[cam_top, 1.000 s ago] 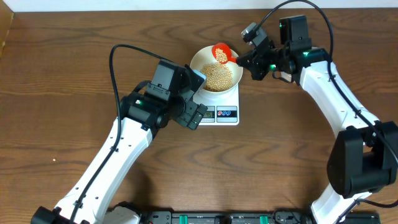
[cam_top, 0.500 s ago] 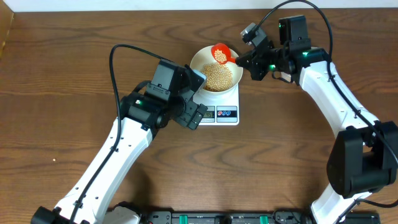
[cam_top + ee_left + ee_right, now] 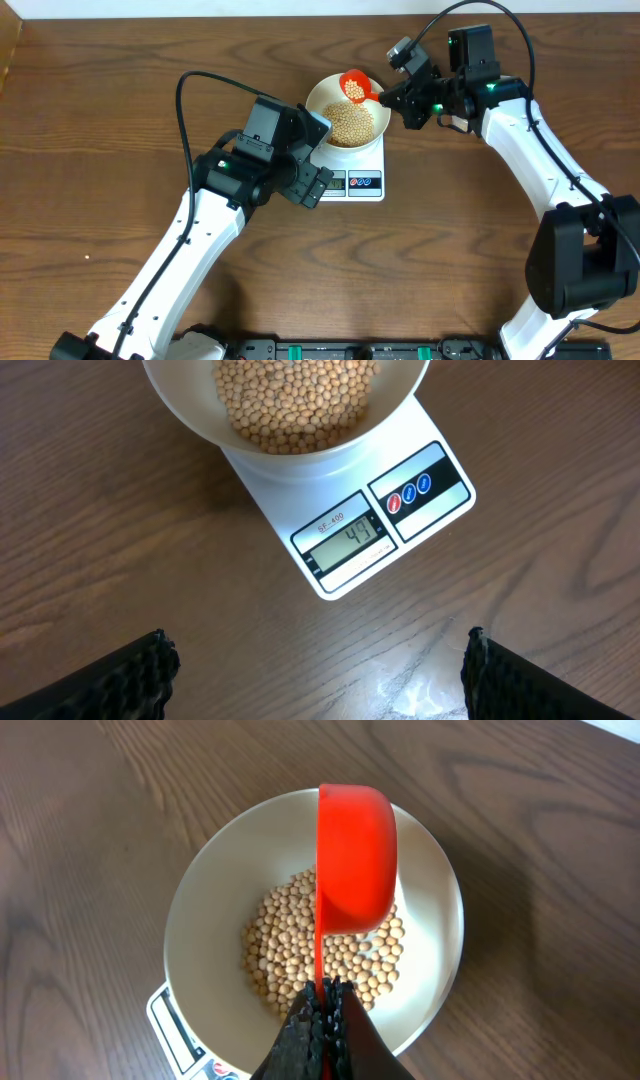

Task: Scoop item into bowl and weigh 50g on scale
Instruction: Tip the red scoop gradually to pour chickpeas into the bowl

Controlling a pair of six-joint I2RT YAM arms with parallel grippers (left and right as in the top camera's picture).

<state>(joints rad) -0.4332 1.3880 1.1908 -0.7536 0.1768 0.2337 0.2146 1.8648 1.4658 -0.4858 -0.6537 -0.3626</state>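
The cream-white bowl (image 3: 325, 97) stands on the white scale (image 3: 352, 184) and holds a heap of tan beans (image 3: 350, 124). The scale's display (image 3: 348, 538) reads 49. My right gripper (image 3: 392, 97) is shut on the handle of a red scoop (image 3: 355, 85), which is tilted on its side over the bowl's far rim; in the right wrist view the scoop (image 3: 353, 860) hangs above the beans (image 3: 290, 940) inside the bowl (image 3: 210, 910). My left gripper (image 3: 318, 670) is open and empty at the scale's left side.
The wooden table (image 3: 120, 130) lies all round the scale. My left arm (image 3: 250, 160) reaches close to the scale's left side. A black rail (image 3: 360, 350) runs along the front edge.
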